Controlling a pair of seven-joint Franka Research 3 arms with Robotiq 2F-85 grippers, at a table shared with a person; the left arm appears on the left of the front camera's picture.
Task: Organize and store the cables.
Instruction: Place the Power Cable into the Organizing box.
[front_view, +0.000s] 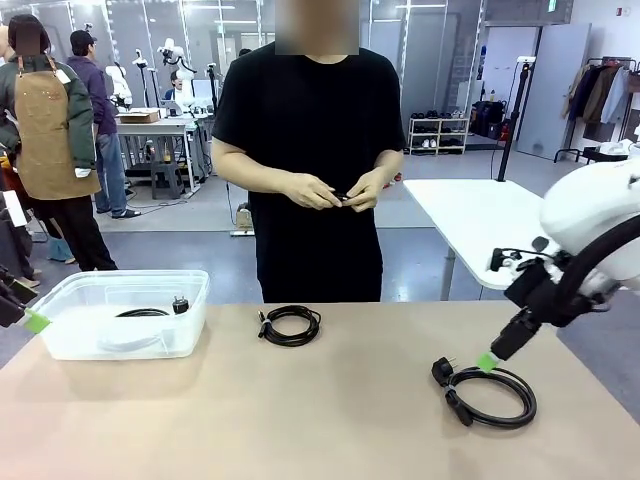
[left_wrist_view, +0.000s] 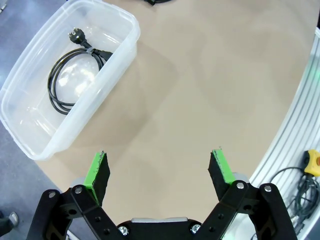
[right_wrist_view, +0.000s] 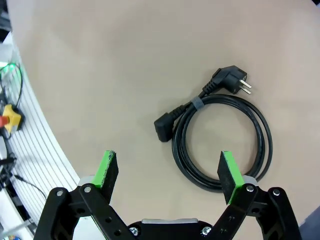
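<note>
One of three visible cables stored so far: the first cable lies coiled and tied inside the clear bin at the robot's left end of the surface. The second cable sits coiled on the surface near the middle, toward the person's side, just beside the bin but not in it. The third cable lies coiled flat at the right, plug ends sticking out. The right fingers hang just above it, spread wide and holding nothing, with one pad over the near edge of the loop and no contact seen. The left fingers are also spread wide and empty, hovering over bare surface close to the bin. The person's hands hold something small and dark at waist height, maybe another cord; too small to tell. Judgement: early to mid task, two coils left to pick and drop in the bin, and the right one looks like the next grab.
</note>
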